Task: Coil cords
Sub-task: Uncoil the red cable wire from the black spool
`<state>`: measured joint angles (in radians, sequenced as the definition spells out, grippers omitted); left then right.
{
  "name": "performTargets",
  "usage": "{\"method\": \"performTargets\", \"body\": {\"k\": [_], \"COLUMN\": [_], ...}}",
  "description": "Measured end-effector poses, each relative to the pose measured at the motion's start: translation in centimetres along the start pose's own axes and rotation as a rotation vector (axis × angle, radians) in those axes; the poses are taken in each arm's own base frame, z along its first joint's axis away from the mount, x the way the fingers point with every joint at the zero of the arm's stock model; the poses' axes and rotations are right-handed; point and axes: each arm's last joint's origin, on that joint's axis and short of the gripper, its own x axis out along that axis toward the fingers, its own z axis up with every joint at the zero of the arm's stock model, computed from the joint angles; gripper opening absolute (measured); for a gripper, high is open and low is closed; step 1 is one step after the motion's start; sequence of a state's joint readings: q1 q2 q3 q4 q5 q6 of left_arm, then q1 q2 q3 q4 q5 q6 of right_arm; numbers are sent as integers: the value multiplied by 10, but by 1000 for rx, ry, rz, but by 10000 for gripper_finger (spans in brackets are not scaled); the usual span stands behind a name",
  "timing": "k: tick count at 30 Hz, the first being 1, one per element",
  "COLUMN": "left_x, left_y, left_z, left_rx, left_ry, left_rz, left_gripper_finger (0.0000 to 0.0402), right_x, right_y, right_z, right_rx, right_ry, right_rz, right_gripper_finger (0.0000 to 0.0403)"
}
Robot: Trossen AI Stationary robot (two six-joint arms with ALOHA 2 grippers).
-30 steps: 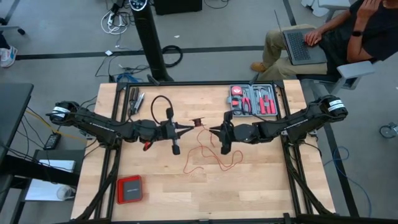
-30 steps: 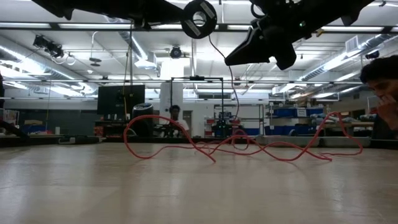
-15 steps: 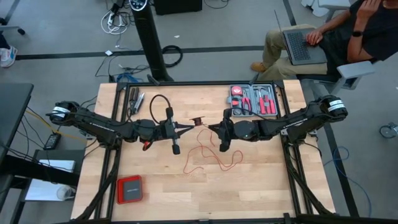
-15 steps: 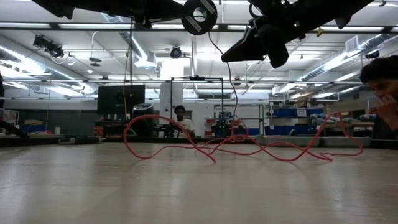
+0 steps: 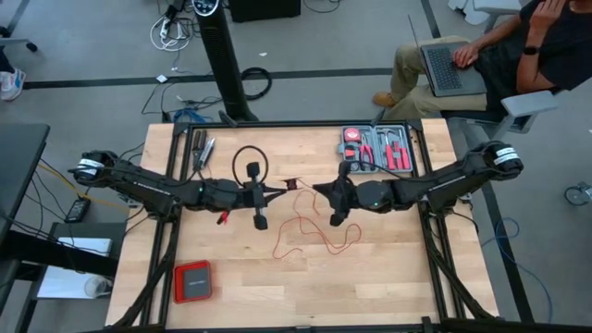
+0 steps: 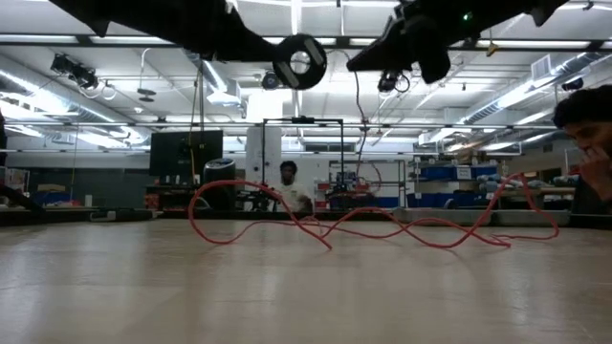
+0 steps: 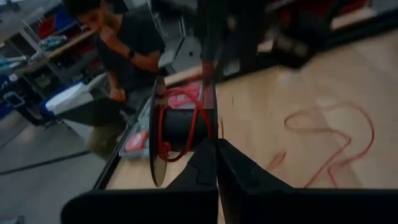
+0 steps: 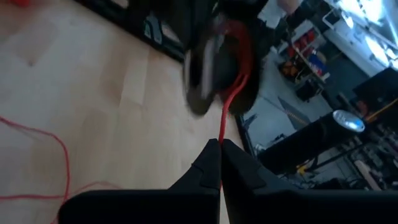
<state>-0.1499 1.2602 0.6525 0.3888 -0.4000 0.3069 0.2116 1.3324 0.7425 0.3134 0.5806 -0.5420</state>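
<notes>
Closed, both pairs of jaws: right gripper (image 8: 219, 144) pinched on the thin red cord (image 5: 319, 236), left gripper (image 7: 216, 144) clamped on the rim of a small black spool (image 7: 180, 127). Partly wound on that spool, held above the middle of the wooden table (image 5: 388, 277); rest lying in loose loops on the wood below, between both arms. Grey tool tray (image 5: 376, 150) at the far edge, red square box (image 5: 193, 280) near the front left.

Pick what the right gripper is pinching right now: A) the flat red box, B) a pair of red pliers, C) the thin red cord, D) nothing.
C: in the right wrist view the red cord runs straight into the shut right gripper, leading from the spool.
</notes>
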Motion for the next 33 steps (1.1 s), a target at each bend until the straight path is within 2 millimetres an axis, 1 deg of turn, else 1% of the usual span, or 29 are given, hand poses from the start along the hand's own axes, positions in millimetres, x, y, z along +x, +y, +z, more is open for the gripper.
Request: {"method": "performTargets", "body": {"k": [4, 9, 14, 17, 23, 26, 33], "left_x": [1, 2, 2, 2, 0, 0, -1], "left_y": [3, 3, 2, 0, -7, -9, -10], "left_z": [-4, -5, -7, -8, -9, -8, 0], "left_rx": [8, 7, 21, 80, 167, 206, 190], "left_ry": [38, 37, 44, 46, 16, -19, -135], "left_rz": [15, -13, -43, -102, -243, -308, -405], "left_gripper_finger": [0, 0, 0, 0, 0, 0, 0], "right_x": [-9, -13, -9, -6, 1, 4, 12], "right_y": [-3, -11, -29, -40, -56, -61, -69], "right_z": [8, 24, 40, 47, 47, 44, 35], "right_rx": [-7, -46, -56, -57, -87, -93, -1], "right_ry": [-65, -182, -277, -301, -275, -252, -223], "right_rz": [17, -2, 25, 28, 62, 80, 99], "right_gripper_finger": [1, 0, 0, 0, 0, 0, 0]}}
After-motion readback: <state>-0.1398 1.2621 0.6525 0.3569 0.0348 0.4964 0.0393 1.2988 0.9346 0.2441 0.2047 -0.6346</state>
